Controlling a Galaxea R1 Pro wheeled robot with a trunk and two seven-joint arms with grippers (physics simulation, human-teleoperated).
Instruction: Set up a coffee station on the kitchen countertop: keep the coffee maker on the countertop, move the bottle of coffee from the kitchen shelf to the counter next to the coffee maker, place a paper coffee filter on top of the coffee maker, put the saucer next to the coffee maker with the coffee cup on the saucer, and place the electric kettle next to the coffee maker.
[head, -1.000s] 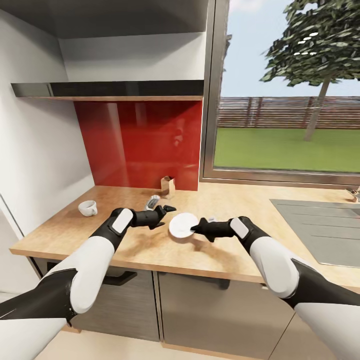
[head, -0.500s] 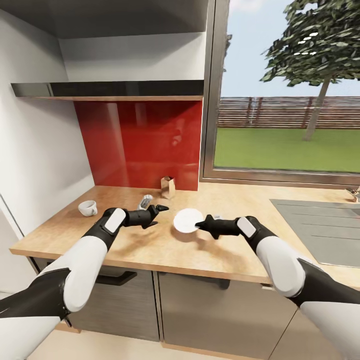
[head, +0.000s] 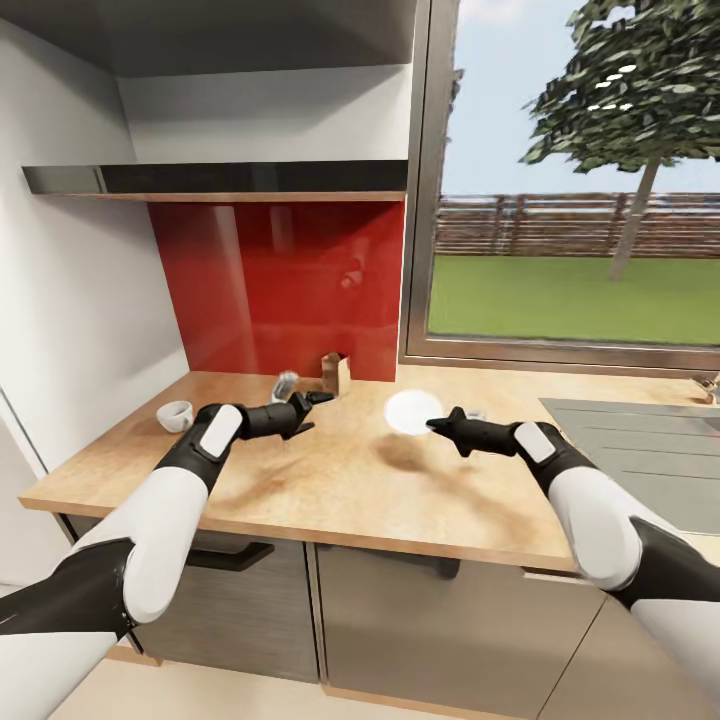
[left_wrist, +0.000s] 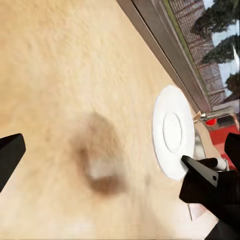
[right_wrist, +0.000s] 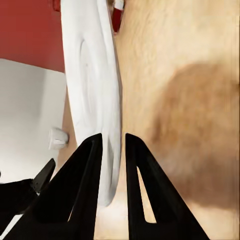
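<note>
The saucer (head: 411, 410) is a small white plate held tilted above the countertop (head: 350, 480), its shadow below it. My right gripper (head: 437, 425) is shut on its rim; the right wrist view has the rim (right_wrist: 102, 125) pinched between both fingers (right_wrist: 85, 180). My left gripper (head: 312, 402) hovers open and empty over the counter to the left, near the backsplash. From the left wrist view the saucer (left_wrist: 172, 132) lies ahead of that open gripper (left_wrist: 122, 150). The white coffee cup (head: 175, 414) stands at the counter's far left. The coffee maker, bottle of coffee, paper coffee filter and electric kettle are out of view.
A small brown box (head: 335, 372) stands against the red backsplash (head: 280, 280). A steel sink (head: 630, 450) with a faucet (head: 708, 388) is set into the counter at the right. A window runs along the back right and a white wall on the left.
My right gripper has carried the saucer up and to the right, toward the window. The left gripper has moved back toward the backsplash.
</note>
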